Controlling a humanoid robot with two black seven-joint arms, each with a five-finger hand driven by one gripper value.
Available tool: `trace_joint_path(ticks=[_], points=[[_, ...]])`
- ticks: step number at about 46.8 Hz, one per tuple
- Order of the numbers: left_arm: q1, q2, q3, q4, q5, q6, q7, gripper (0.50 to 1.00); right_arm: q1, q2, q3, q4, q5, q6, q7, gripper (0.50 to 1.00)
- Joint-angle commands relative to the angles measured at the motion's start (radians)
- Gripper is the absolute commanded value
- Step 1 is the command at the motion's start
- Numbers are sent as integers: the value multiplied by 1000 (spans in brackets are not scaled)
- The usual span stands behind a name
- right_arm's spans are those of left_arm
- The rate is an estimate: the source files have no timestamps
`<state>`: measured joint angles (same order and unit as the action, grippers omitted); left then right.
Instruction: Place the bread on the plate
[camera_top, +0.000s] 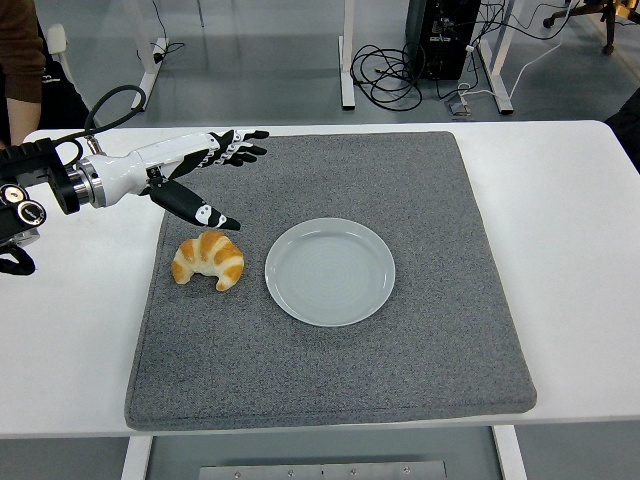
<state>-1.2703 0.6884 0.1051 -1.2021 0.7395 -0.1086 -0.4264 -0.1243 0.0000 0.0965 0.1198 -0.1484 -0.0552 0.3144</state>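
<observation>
A golden croissant (208, 259) lies on the left part of the grey mat (330, 370), just left of a pale round plate (330, 271) that has nothing on it. My left hand (230, 180) reaches in from the left and hovers just above and behind the croissant, palm down. Its fingers (245, 151) are spread and point right, and the thumb (200, 211) angles down toward the bread without touching it. It holds nothing. My right arm is not in the picture.
The mat covers most of the white table (560, 200). A person's brown sleeve (20, 55) shows at the top left corner. Behind the table are table legs and a tangle of cables (400, 75) on the floor.
</observation>
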Motion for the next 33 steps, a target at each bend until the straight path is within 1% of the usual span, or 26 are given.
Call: trace_joint_path(ticks=[1, 7, 14, 20, 25, 33], points=[[5, 14, 1, -13, 66, 0, 3, 939, 0, 0, -1, 1, 0, 0, 0, 1000], [15, 39, -1, -27, 169, 4, 5, 940, 0, 0, -1, 1, 1, 0, 0, 1000], [46, 57, -2, -28, 228, 33, -8, 945, 0, 0, 0, 1, 0, 0, 0, 1000], [77, 59, -5, -28, 262, 82, -15, 945, 0, 0, 0, 0, 1, 0, 0, 1000], [101, 56, -5, -27, 299, 127, -34, 943, 0, 0, -1, 1, 1, 0, 0, 1000], [147, 45, -8, -19, 339, 184, -38, 943, 0, 0, 0, 1, 0, 0, 0, 1000]])
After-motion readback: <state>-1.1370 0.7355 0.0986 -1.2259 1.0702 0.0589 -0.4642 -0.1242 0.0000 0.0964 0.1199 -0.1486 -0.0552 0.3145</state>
